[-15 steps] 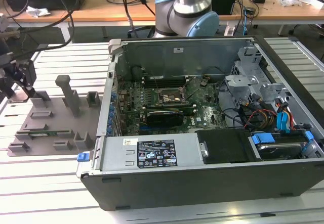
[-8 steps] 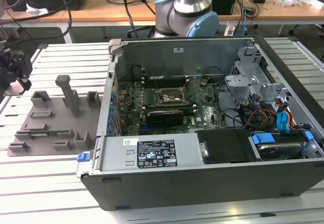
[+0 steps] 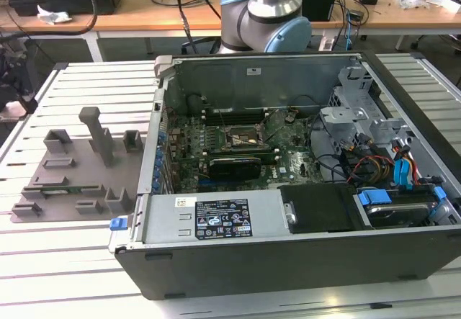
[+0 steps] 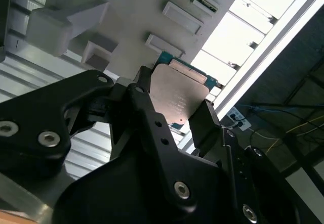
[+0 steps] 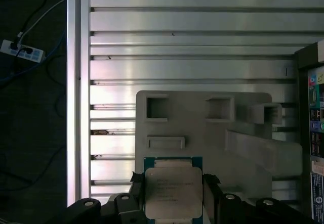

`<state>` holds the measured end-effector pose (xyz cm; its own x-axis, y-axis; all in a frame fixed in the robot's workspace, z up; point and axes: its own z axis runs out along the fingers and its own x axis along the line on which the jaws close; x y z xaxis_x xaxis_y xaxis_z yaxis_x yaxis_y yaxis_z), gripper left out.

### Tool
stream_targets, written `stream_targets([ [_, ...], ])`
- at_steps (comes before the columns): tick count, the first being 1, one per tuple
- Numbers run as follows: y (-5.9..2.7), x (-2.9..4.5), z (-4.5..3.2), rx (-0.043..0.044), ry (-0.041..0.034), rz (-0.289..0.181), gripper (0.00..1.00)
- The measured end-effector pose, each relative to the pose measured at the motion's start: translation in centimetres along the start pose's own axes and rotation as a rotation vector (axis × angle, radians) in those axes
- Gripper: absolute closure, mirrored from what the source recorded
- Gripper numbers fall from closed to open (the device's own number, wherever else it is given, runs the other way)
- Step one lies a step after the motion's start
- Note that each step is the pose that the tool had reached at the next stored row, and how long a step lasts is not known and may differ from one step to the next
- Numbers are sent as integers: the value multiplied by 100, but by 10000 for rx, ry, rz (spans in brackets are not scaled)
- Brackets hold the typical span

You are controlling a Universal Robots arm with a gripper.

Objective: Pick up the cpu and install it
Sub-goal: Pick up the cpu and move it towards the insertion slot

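The cpu (image 5: 173, 191), a flat square chip with a silver-grey top and a thin blue-green rim, sits between the two black fingers of my gripper (image 5: 173, 182), which is shut on its opposite edges. In the second wrist view the cpu (image 4: 174, 95) is clamped the same way by the gripper (image 4: 174, 106). It hangs well above the grey fixture plate (image 5: 212, 133), close to the plate's edge. In the exterior view the open computer case (image 3: 288, 261) lies on the slatted table, with the square motherboard socket (image 3: 241, 137) bare in its middle.
The grey fixture plate (image 3: 72, 168) with upright blocks lies at the exterior view's left of the case. Cables and drive bays crowd the case's right side. The arm's base (image 3: 266, 16) stands behind the case. A power strip (image 5: 20, 49) lies on the floor.
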<state>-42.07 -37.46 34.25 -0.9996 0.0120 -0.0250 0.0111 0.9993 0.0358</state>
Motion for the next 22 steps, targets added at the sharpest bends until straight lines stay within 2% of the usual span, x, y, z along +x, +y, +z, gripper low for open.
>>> stream_targets([
  [2,17,-2,-99,-1,0,1,45],
  [6,41,-6,-250,-1,0,0,45],
  [9,63,-9,-409,0,0,1,45],
  [11,74,-11,-479,-1,-1,1,45],
  [13,93,-14,-603,-1,0,0,45],
  [15,107,-16,-689,0,0,1,45],
  [17,114,-17,-727,1,0,0,45],
  [22,116,-17,-729,6,-1,1,45],
])
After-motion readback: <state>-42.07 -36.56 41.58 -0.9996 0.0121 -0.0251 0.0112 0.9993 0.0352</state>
